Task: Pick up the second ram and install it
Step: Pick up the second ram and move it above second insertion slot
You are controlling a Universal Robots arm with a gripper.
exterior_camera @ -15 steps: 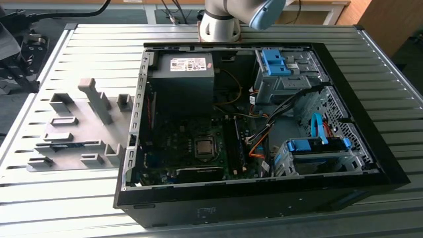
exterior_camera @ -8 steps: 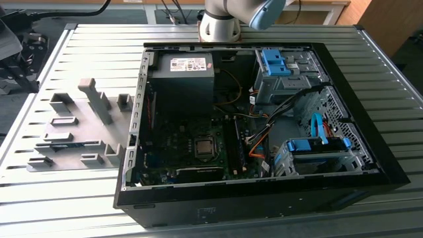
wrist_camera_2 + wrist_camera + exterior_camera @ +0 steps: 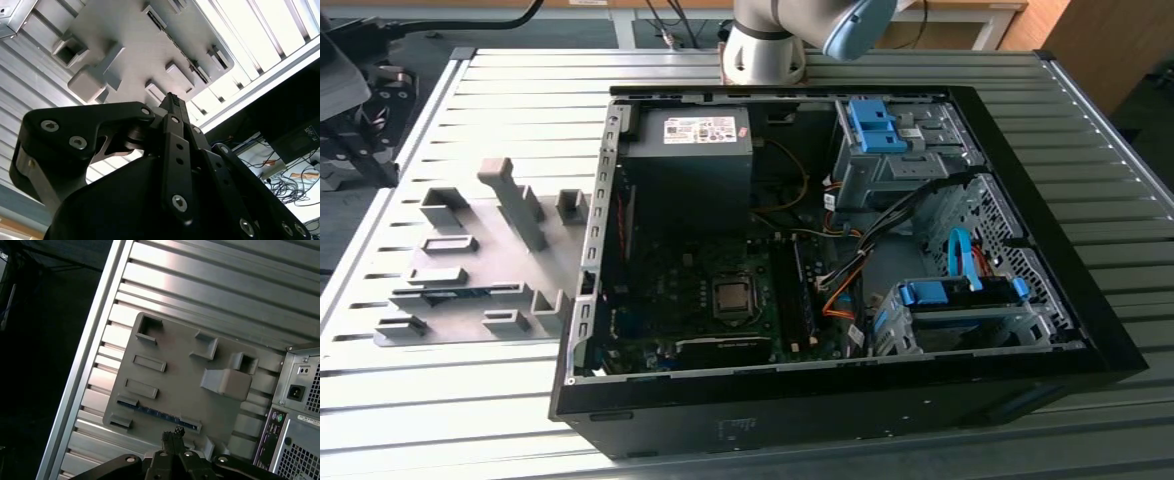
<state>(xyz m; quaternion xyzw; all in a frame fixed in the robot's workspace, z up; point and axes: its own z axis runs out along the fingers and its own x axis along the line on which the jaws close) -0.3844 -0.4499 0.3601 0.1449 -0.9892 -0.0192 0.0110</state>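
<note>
Claw pinched shut, fingertips together and nothing between them, hanging over the grey fixture plate in both wrist views. And there's the second ram, a thin blue-green strip lying in its cradle on that plate, just beside the fingertips as the first wrist view has it. The claw is well above it. The plate sits on the slatted surface, on the exterior view's left of the open computer case.

Now the dangers, as I read them. With the fingers closed like this, any drop would put the tips straight onto the board's edge, which could scrape a chip or knock the stick out of its cradle. The grey end blocks crowd the strip tightly, so an off-centre grip could snag one or bring the stick up crooked. A crooked stick won't seat cleanly in the black motherboard slots, and orange cables run just beside them, ready to catch.
</note>
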